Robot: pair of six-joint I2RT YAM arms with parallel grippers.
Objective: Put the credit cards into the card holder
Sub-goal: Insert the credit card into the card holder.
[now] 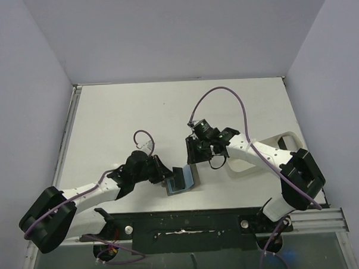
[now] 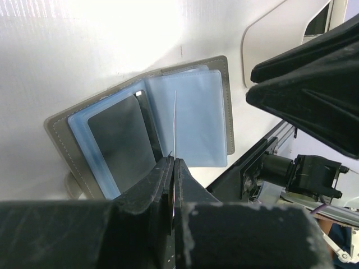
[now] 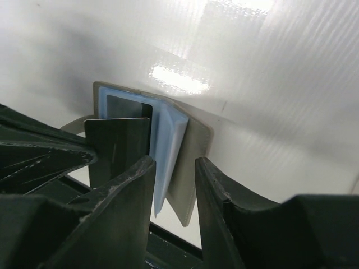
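Observation:
The card holder (image 1: 183, 181) lies open near the table's front edge, grey-olive outside (image 3: 190, 162) with light blue pages (image 2: 196, 112). One dark credit card (image 2: 120, 140) sits in its left pocket. My left gripper (image 2: 173, 162) is shut on another dark credit card (image 3: 118, 145). This card stands upright over the wallet's fold and shows edge-on (image 2: 175, 123) in the left wrist view. My right gripper (image 3: 173, 162) hovers open just above the wallet's right half (image 1: 192, 158). Its jaws stand apart, and the raised blue pages and cover show in the gap, untouched.
A white oblong tray (image 1: 287, 140) lies at the right under the right arm; its corner (image 2: 263, 33) shows beyond the wallet. The black base rail (image 1: 183, 220) runs just in front of the wallet. Purple-grey walls enclose the table.

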